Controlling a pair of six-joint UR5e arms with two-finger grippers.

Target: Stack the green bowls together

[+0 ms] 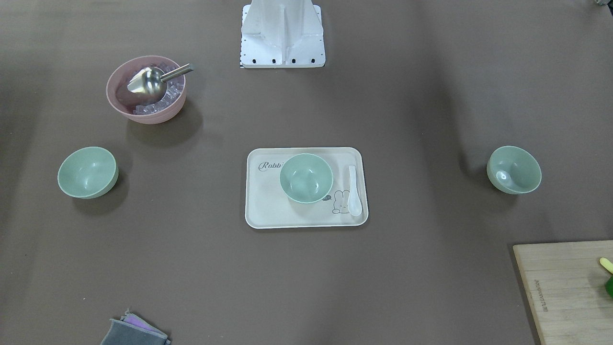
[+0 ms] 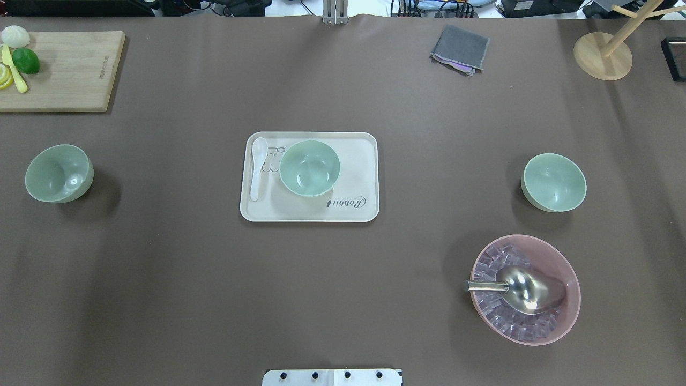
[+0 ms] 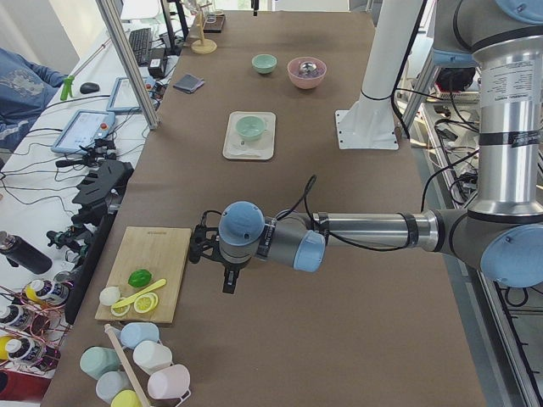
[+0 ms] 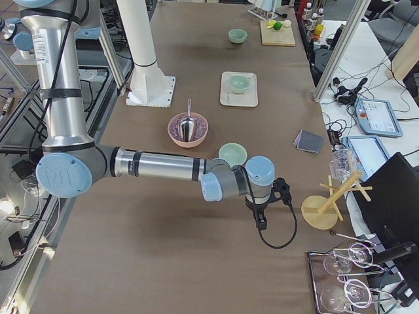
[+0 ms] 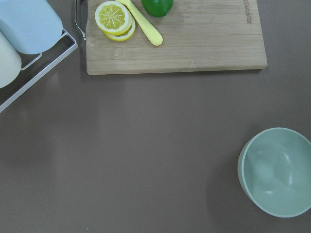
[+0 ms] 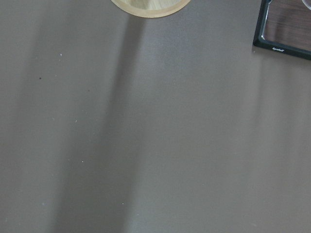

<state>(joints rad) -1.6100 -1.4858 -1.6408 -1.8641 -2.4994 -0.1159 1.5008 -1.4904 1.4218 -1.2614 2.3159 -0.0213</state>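
Three pale green bowls stand upright and apart on the brown table. One bowl (image 2: 310,168) sits on the cream tray (image 2: 353,206) in the middle. One bowl (image 2: 59,173) is at the far left and also shows in the left wrist view (image 5: 277,172). One bowl (image 2: 554,182) is at the right. My left gripper (image 3: 202,248) hovers over the table's left end near the cutting board. My right gripper (image 4: 283,190) hovers over the right end, past the right bowl (image 4: 232,154). Both show only in the side views, and they are open.
A pink bowl (image 2: 557,321) with ice and a metal scoop (image 2: 522,288) stands near the right bowl. A white spoon (image 2: 258,167) lies on the tray. A cutting board (image 2: 69,75) with lime and lemon, a grey cloth (image 2: 460,49) and a wooden stand (image 2: 602,56) line the far edge.
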